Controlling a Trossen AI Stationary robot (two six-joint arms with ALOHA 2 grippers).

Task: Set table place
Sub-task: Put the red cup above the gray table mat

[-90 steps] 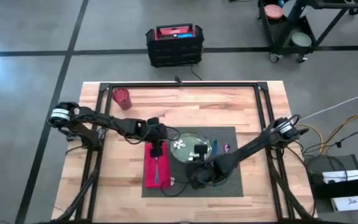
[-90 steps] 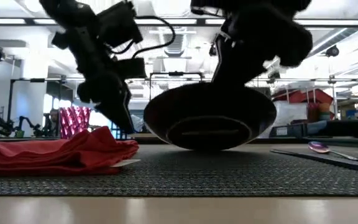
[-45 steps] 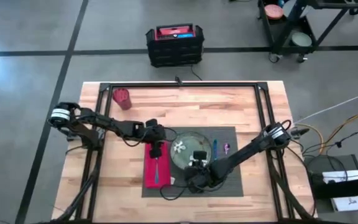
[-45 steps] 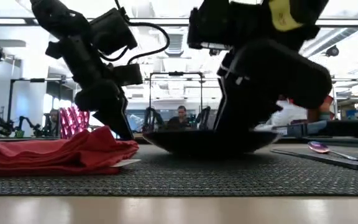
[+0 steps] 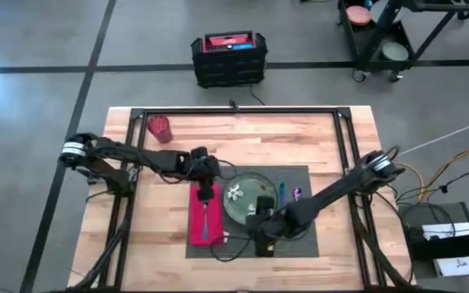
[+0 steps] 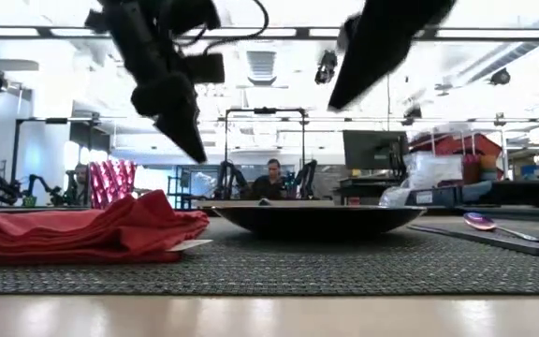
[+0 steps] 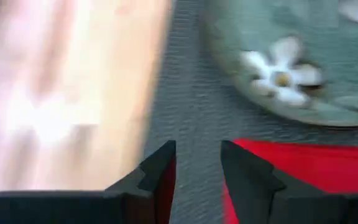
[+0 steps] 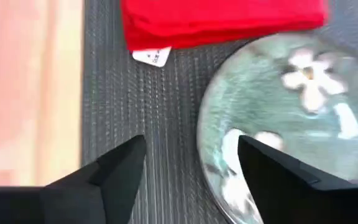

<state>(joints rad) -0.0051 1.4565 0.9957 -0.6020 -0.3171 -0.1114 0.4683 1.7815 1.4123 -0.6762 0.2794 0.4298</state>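
1. The placemat (image 5: 295, 232) lies flat at the near middle of the wooden table (image 5: 324, 138), its long axis running left to right, and it is far wider than the plate.
2. The right gripper (image 8: 188, 163) hangs with jaws spread and empty over the mat's near edge, just beside the plate (image 5: 252, 195); it is the nearer arm to the plate.
3. The left gripper (image 7: 197, 163) hovers over the far end of the napkin (image 5: 205, 216), its jaws only slightly parted and holding nothing.
4. The mat is dark grey and finely ribbed; the plate is round, shallow, glazed green with white flowers; the napkin is soft folded red cloth.
5. A spoon (image 5: 282, 192) lies on the mat to the plate's right.
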